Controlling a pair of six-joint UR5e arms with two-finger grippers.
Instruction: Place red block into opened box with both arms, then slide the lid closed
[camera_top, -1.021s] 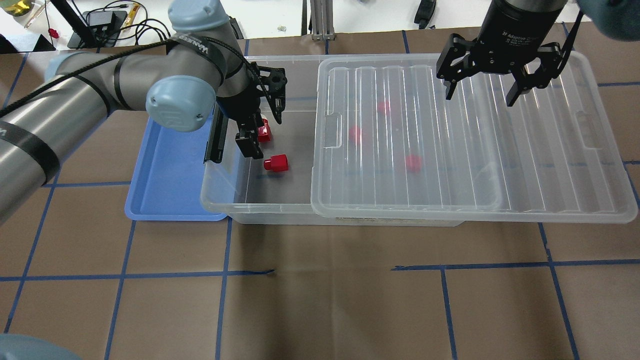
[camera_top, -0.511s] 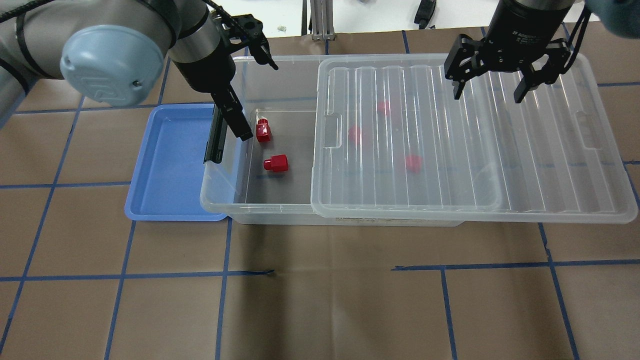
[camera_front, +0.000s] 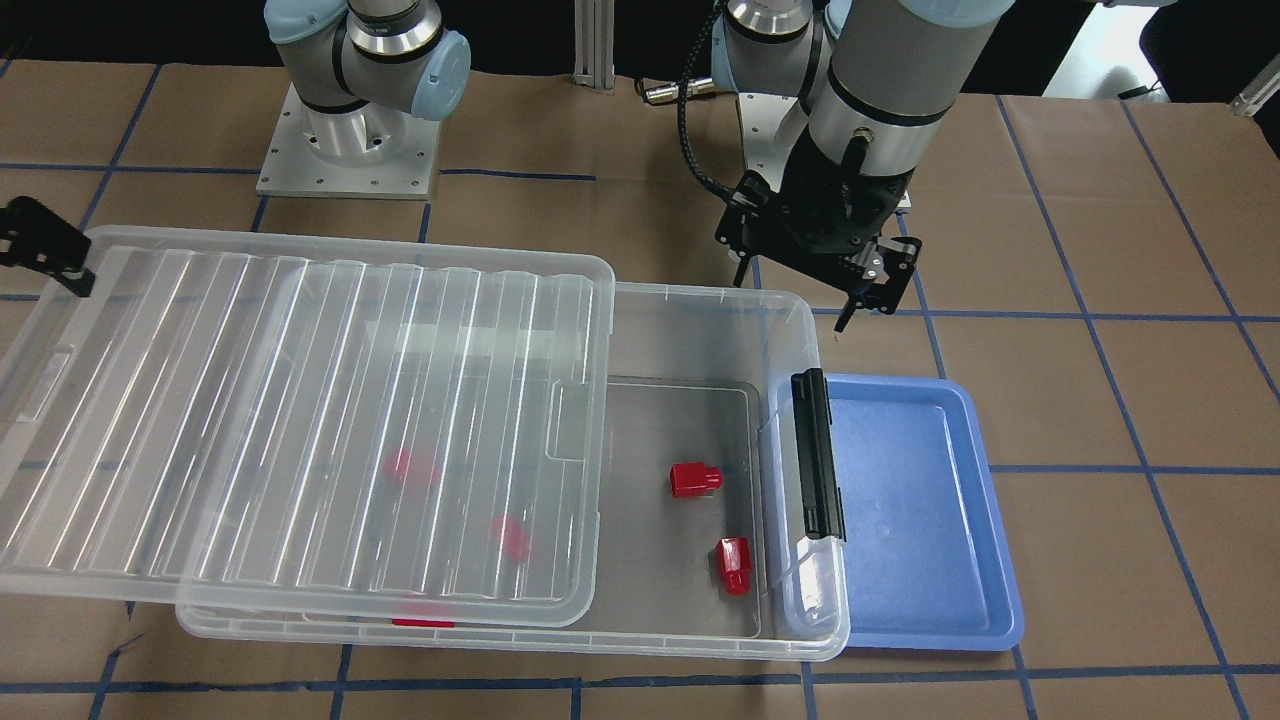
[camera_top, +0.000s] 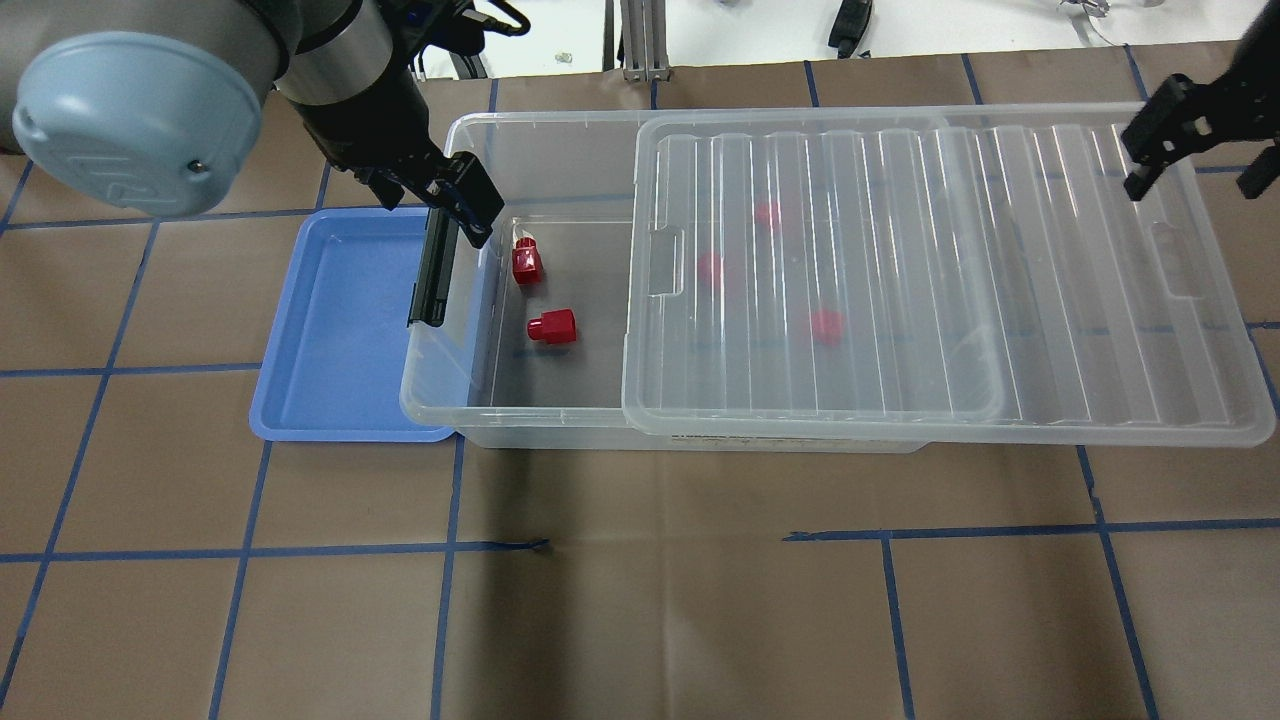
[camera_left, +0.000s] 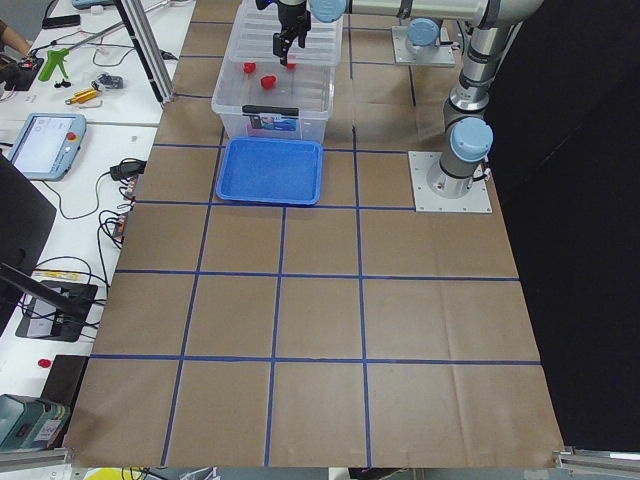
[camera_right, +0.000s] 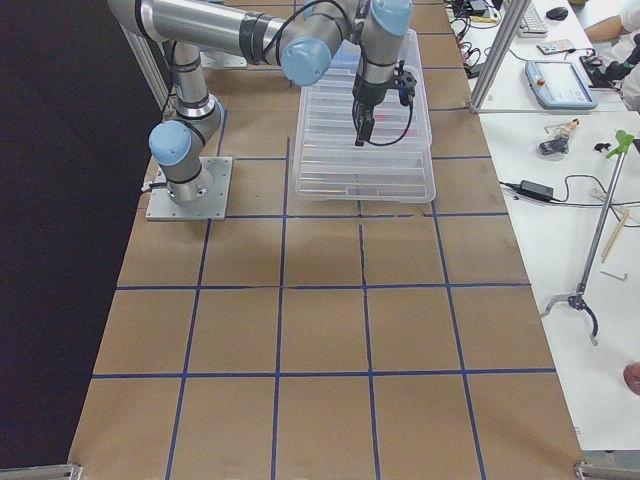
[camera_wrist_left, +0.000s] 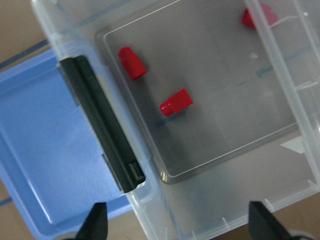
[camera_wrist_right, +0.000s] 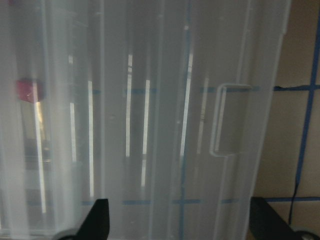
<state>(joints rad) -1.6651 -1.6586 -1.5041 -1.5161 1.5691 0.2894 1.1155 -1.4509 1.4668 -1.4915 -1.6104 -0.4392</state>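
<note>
- The red block lies on the floor of the box, in its uncovered end, ahead of the left gripper and clear of its fingers. A second red block lies near it.
- The left gripper's fingers are spread wide and empty, beside the black latch bar.
- The lid covers the rest of the box. The right gripper hangs over the lid's overhanging end, fingers apart, holding nothing.
- A blue tray sits against the latch end.

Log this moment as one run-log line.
left hand open, empty, above box open end | right hand open, over lid outer end | lid half open | red blocks: five in box
</note>
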